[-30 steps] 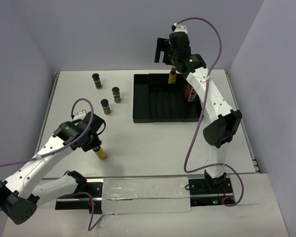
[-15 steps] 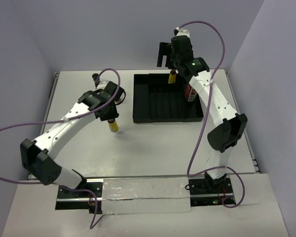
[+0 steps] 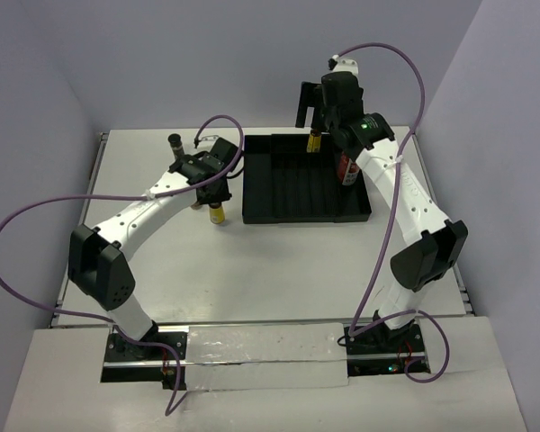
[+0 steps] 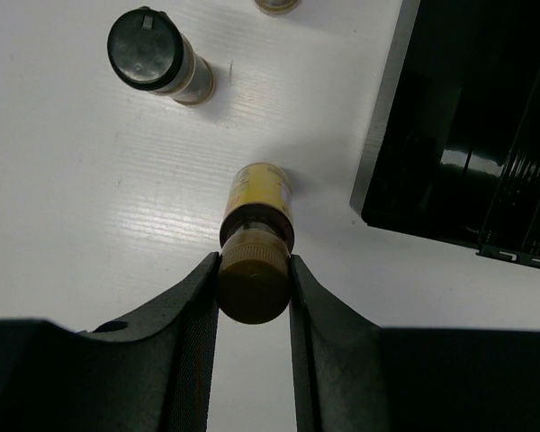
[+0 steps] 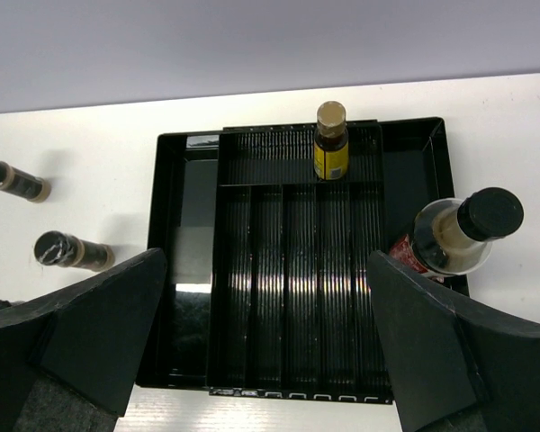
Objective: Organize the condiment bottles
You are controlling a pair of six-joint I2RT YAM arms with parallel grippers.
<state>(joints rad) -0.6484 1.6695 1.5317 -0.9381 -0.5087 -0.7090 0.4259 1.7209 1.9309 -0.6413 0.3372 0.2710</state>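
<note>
My left gripper (image 3: 212, 192) is shut on the tan cap of a yellow bottle (image 3: 216, 214), upright just left of the black ribbed tray (image 3: 261, 216); the cap shows between the fingers in the left wrist view (image 4: 255, 286). A second yellow bottle (image 3: 315, 141) stands at the tray's back, also in the right wrist view (image 5: 331, 144). A reddish bottle with a black cap (image 3: 349, 171) stands at the tray's right side. Dark brown bottles stand on the table left of the tray (image 3: 175, 144) (image 4: 153, 63) (image 5: 67, 250). My right gripper (image 3: 311, 110) is open and empty, high above the tray's back.
The tray (image 5: 189, 270) has long ribbed slots and a smooth left compartment. The left arm covers the table between the dark bottles and the tray. Walls close the table at the back and both sides.
My left gripper has carried the yellow bottle from the near left of the table up and right, to beside the tray's left edge. My right gripper has shifted slightly to the right.
</note>
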